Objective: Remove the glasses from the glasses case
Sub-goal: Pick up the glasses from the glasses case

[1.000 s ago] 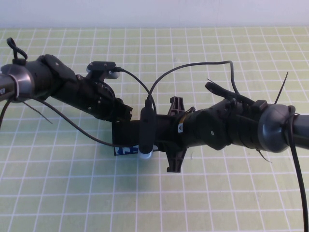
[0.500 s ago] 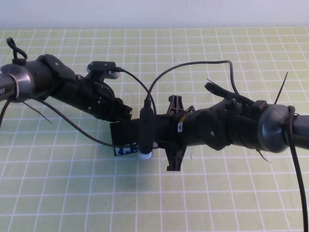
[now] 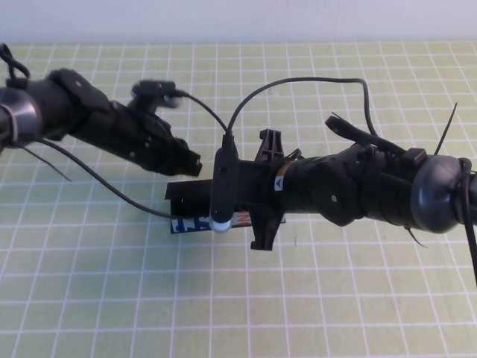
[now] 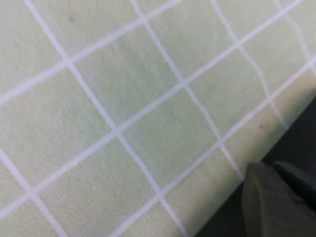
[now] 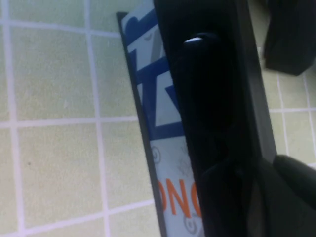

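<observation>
1. The table (image 3: pixel 89 283) wears a pale green cloth ruled in white squares and fills the high view up to a white wall at 12 o'clock.
2. The right arm (image 3: pixel 387 195) reaches in from 3 o'clock toward the centre. A small white triangle sticker sits on its wrist housing; no writing on it can be read.
3. The left arm (image 3: pixel 97 123) reaches in from 9 to 10 o'clock toward the centre.
4. The case (image 3: pixel 195 209) lies at the table's centre, open, with black lid and black interior. Its light blue side carries dark blue shapes and orange letters that look like "ON" in the right wrist view (image 5: pixel 163 148); the rest of the word is cut off.
5. The glasses are not clearly seen: a dark rounded form with a small glint lies in the case interior in the right wrist view, but I cannot tell whether it is the frame.
6. The right gripper (image 3: pixel 250 201) sits over the middle of the case; how far its fingers are spread I cannot tell.
7. The left gripper (image 3: pixel 190 165) sits at the case's 11 o'clock edge; its spread cannot be told either.
</observation>
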You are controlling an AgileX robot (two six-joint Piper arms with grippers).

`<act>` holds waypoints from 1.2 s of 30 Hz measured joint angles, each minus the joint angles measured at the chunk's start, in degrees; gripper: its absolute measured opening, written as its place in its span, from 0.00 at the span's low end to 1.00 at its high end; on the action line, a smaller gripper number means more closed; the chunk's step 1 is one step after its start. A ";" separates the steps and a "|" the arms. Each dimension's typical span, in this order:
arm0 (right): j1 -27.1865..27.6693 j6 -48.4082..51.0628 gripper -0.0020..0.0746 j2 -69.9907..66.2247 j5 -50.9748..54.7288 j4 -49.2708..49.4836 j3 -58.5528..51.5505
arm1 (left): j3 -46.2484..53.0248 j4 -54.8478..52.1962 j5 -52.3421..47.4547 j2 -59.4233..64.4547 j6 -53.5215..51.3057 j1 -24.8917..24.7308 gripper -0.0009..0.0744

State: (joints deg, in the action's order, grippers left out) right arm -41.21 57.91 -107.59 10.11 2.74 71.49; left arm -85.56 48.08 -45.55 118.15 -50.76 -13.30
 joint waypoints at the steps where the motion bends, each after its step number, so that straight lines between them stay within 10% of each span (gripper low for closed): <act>1: 0.00 0.00 0.01 0.00 -0.13 0.37 0.00 | 0.00 -0.15 -0.30 -1.16 0.00 0.36 0.01; 8: 0.00 -0.19 0.01 0.00 -1.50 3.22 0.00 | 2.31 1.40 -3.62 -15.24 -2.16 4.70 0.01; 15: 0.00 -0.19 0.01 0.00 -2.06 4.63 0.09 | 21.12 16.94 -3.08 -25.17 -26.87 8.35 0.01; 36: 0.00 -0.32 0.01 0.00 -2.49 8.43 0.75 | 31.93 40.77 -3.89 -10.38 -58.17 9.90 0.01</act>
State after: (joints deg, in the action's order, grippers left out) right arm -41.21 57.59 -107.59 7.62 11.16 72.24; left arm -53.63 88.85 -49.45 107.77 -108.94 -3.40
